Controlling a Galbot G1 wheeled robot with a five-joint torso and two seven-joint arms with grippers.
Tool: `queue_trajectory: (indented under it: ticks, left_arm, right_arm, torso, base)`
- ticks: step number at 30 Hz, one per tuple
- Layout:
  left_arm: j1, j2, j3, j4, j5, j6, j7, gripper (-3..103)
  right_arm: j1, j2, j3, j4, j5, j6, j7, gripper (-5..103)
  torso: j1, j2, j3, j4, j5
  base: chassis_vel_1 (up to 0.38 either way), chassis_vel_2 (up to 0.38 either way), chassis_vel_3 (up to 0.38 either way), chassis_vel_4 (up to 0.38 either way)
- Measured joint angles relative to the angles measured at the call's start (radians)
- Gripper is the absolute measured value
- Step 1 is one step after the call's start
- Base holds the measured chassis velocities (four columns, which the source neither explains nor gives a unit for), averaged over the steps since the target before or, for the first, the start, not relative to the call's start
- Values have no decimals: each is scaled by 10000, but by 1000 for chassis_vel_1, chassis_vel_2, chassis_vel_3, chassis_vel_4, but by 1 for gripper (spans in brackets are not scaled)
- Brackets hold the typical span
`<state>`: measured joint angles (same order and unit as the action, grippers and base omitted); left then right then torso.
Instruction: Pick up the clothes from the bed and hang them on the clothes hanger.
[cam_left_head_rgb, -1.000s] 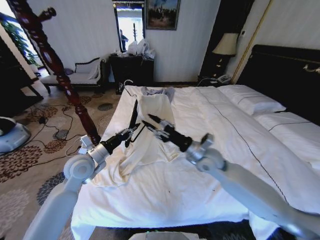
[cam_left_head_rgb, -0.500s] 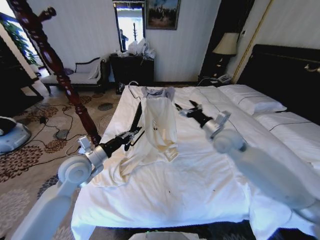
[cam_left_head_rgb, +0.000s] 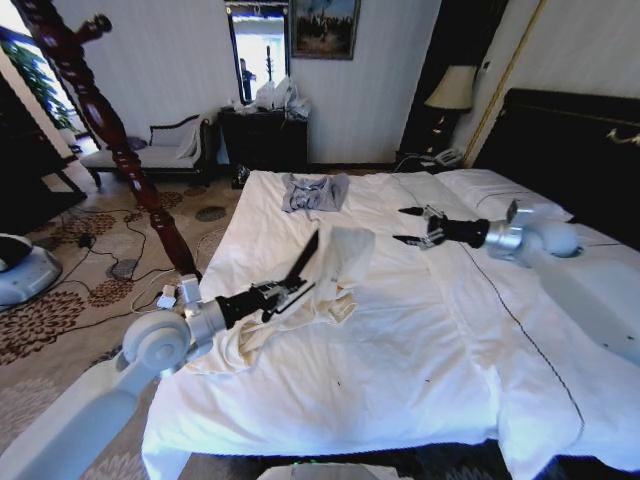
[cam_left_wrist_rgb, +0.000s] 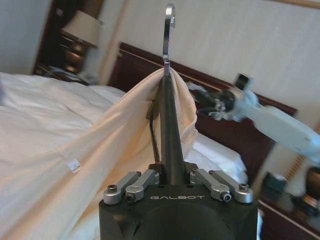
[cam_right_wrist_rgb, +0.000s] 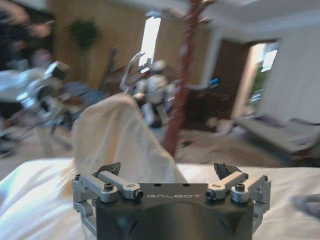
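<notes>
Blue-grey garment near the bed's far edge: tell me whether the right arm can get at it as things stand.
Probably yes. The right gripper is open and holds nothing, hovering over the bed; bare sheet lies between it and the blue-grey garment, with nothing in the way.

The shirt (cam_left_head_rgb: 300, 290) lay on the bed (cam_left_head_rgb: 400, 380), draped over the hanger (cam_left_head_rgb: 303, 262) held above it. Beyond the shirt, toward the bed's far edge, lay a smaller garment (cam_left_head_rgb: 314, 192). Pillows (cam_left_head_rgb: 500, 200) sat right of the shirt; a wooden post (cam_left_head_rgb: 110, 130) stood left of the bed.
</notes>
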<state>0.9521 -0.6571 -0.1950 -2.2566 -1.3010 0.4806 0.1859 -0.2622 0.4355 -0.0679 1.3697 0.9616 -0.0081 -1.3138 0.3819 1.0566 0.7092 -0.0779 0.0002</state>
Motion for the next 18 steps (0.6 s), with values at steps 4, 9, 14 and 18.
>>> queue_trajectory:
  ticks: [4, 9, 14, 18]
  left_arm:
    - [-622, 281, 838, -286, 4, 16, 147, 20]
    - [-1198, 377, 1327, -694, -123, 51, 255, 20]
    - [-1451, 382, 1547, -812, -170, 66, 238, 20]
    - [-1477, 382, 1576, -833, -170, 91, 224, 20]
  right_arm:
    - [183, 94, 17, -572, -524, 18, -1448, 100]
    - [134, 58, 167, -1024, -1044, -81, -2404, 100]
    - [-51, 2, 220, -1046, -1060, -28, -2424, 100]
    - [-137, 36, 211, -983, -1011, 113, -2393, 103]
  torso:
    - [0, 0, 0, 4, 0]
    - [0, 0, 0, 0, 0]
    - [-1, 0, -1, 0, -1]
    - [0, 0, 0, 3, -2]
  base:
    - [0, 0, 0, 0]
    - [0, 0, 0, 0]
    - [0, 0, 0, 0]
    - [0, 0, 0, 0]
